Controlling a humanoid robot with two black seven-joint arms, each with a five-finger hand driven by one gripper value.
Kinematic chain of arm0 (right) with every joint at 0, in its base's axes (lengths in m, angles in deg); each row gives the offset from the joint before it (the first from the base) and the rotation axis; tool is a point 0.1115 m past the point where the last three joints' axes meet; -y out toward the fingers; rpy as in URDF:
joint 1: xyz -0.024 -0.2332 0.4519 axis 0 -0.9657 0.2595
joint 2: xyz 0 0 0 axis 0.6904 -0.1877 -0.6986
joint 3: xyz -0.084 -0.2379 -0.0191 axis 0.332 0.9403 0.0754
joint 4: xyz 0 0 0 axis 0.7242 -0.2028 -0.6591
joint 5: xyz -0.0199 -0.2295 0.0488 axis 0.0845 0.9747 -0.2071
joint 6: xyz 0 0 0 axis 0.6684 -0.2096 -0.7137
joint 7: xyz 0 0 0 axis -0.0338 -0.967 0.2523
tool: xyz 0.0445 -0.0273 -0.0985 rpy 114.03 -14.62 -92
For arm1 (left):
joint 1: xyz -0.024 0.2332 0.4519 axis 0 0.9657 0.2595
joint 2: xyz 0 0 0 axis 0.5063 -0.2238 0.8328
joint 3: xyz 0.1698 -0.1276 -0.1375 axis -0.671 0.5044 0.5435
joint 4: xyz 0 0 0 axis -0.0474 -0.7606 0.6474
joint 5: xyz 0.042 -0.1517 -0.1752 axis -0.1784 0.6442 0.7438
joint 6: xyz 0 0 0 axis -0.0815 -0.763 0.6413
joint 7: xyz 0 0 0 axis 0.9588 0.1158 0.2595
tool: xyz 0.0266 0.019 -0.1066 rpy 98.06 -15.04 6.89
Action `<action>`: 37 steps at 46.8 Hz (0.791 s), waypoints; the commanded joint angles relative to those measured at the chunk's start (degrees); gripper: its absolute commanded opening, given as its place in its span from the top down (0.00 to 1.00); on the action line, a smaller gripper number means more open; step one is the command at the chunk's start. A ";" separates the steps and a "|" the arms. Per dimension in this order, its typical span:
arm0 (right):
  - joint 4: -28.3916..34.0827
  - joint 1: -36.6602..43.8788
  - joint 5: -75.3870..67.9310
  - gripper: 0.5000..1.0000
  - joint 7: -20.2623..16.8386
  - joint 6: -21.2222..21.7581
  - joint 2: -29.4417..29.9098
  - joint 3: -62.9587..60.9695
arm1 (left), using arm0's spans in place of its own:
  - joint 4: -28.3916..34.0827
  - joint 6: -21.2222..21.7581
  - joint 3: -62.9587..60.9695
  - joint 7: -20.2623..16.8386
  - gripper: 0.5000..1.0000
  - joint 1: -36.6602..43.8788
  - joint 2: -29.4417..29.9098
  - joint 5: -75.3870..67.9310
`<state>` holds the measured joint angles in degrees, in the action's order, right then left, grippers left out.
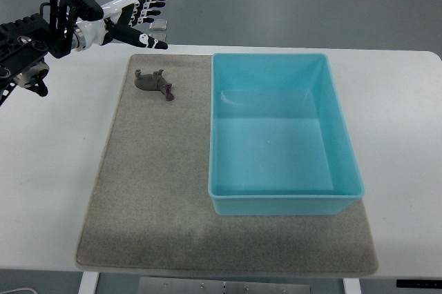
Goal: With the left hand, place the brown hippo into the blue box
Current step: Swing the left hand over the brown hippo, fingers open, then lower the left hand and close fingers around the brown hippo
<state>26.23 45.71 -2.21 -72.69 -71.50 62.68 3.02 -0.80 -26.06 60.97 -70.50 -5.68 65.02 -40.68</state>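
Left robot hand (141, 19): fingers spread, empty, hovering beyond the bench's far left edge.
Brown hippo (153, 83): lying on the grey mat (138, 190), far left corner, near the blue box (338, 132) wall.
Grasp: best lowered from above, fingers closing across the body.
Room: open mat on the near side; box rim needs lifting over.

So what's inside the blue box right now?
Nothing: the blue box shows only its bare floor, fully visible. The brown hippo lies outside on the mat.
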 commanded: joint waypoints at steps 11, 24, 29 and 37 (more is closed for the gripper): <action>0.00 0.02 0.00 0.13 0.00 0.00 0.00 0.00 | -5.17 -0.85 -0.09 -0.09 0.00 -0.92 4.66 -22.62; 0.00 0.02 0.00 0.13 0.00 0.00 0.00 0.00 | -7.71 3.10 -0.09 -0.09 0.01 -0.66 3.95 -38.45; 0.00 0.02 0.00 0.13 0.00 0.00 0.00 0.00 | -8.51 4.60 0.00 -0.09 0.01 -0.30 3.78 -41.88; 0.00 0.02 0.00 0.13 0.00 0.00 0.00 0.00 | -7.54 4.69 -1.75 0.00 0.01 -0.13 0.79 -41.80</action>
<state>26.21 45.72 -2.21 -72.69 -71.49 62.68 3.02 -8.97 -21.35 60.45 -70.57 -5.85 66.83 -82.65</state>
